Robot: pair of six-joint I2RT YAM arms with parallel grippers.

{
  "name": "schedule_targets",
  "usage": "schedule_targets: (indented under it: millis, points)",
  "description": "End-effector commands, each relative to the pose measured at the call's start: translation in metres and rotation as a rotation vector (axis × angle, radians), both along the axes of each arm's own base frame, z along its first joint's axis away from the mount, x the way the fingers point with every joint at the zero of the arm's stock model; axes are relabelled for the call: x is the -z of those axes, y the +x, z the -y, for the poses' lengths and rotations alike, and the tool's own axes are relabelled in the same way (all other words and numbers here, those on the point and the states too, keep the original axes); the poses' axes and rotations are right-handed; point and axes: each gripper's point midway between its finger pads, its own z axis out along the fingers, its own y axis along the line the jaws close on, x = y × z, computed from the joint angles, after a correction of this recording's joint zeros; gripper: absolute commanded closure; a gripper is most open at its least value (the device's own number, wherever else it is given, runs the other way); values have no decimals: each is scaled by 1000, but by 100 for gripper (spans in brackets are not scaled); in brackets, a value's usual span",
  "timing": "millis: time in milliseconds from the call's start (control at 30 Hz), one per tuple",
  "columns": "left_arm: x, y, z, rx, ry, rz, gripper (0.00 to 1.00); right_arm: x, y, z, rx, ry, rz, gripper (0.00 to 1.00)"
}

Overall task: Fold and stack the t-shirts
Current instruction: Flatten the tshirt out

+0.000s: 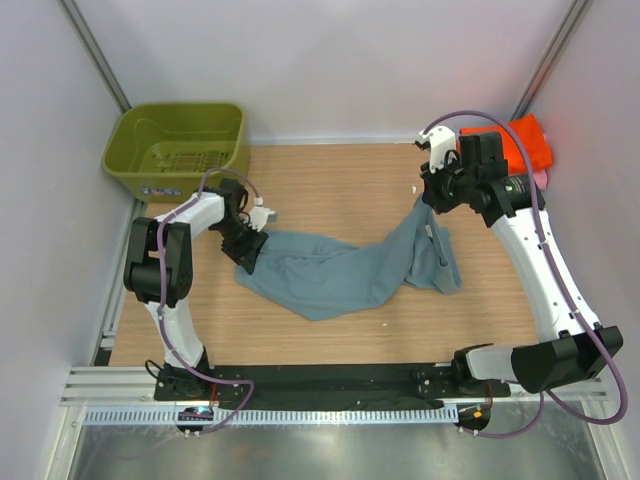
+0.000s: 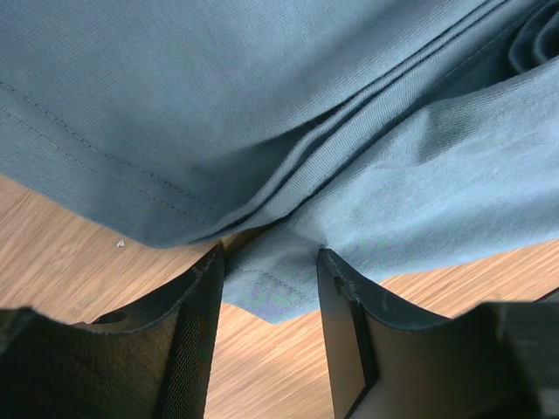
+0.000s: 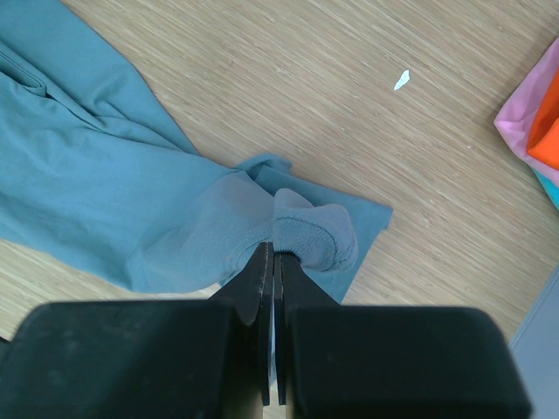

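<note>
Across the middle of the wooden table [image 1: 330,180] lies one large dusty blue-grey t-shirt [image 1: 340,270], rumpled and unfolded. Its left part is spread flat in loose folds and its right end is drawn up off the board into a hanging twist. At its left edge the left gripper [image 2: 269,253] sits low over the cloth. Only the left wrist view shows that its jaws stand partly apart, with a hemmed corner of the shirt lying between the fingers [image 2: 196,323], and I cannot tell whether they press it. The right gripper [image 3: 272,253] is closed tight on a small wad of the same shirt. Its wrist view shows that pinch close up, where the top view gives only the lifted cloth beneath the arm. That wrist view also catches a white speck [image 3: 401,80] on the wood. Farther back on the right is a folded stack: an orange t-shirt [image 1: 528,140] on top, with a pink t-shirt [image 3: 522,122] and a teal t-shirt [image 3: 552,188] showing as edges. At the far left stands an olive-green basket [image 1: 170,178]. In all there are four shirts, two grippers and one basket.
</note>
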Motion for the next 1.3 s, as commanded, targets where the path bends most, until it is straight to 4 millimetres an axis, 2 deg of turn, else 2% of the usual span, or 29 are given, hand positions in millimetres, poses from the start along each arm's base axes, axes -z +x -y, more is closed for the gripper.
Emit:
schedule_targets:
  millis: [0, 333, 600, 800, 833, 867, 900, 967, 1033, 1067, 1100, 1167, 1200, 1267]
  points:
    - [-4, 11, -5, -26, 8, 60, 52, -16, 9, -2, 5, 27, 60, 99]
    - [-11, 24, -19, -69, 21, 106, 52, -16, 10, -3, -1, 29, 61, 99]
    - [-3, 10, -18, -67, 14, 45, 59, -13, 11, -4, -5, 29, 57, 99]
    - [-2, -5, -16, -52, -3, 1, 80, -13, 10, -3, -3, 21, 56, 99]
    - [-1, -10, -16, -52, -4, -17, 85, -13, 9, -1, 4, 15, 56, 99]
    - [-3, -11, -16, -50, -5, -16, 95, -15, 7, 1, 6, 11, 62, 99]
    - [-5, -13, -14, -49, -14, -19, 99, -11, 4, 2, 8, 3, 47, 99]
    - [-13, -12, -14, -57, -21, 5, 100, -8, -6, 4, 10, 2, 31, 99]
    - [-24, -5, -10, -80, -39, 48, 100, 11, -23, 3, -12, 8, -34, 99]
    - [-31, -2, -8, -84, -46, 74, 100, 18, -32, -4, -52, 31, -64, 99]
    - [-45, 7, -5, -88, -60, 137, 100, 34, -46, -5, -76, 30, -116, 99]
    - [-61, 15, 1, -104, -82, 190, 100, 47, -62, -16, -132, 79, -180, 99]
    - [-76, 22, 5, -107, -100, 237, 100, 61, -75, -20, -160, 91, -250, 99]
    - [-88, 26, 13, -115, -130, 261, 100, 70, -90, -30, -219, 128, -317, 99]
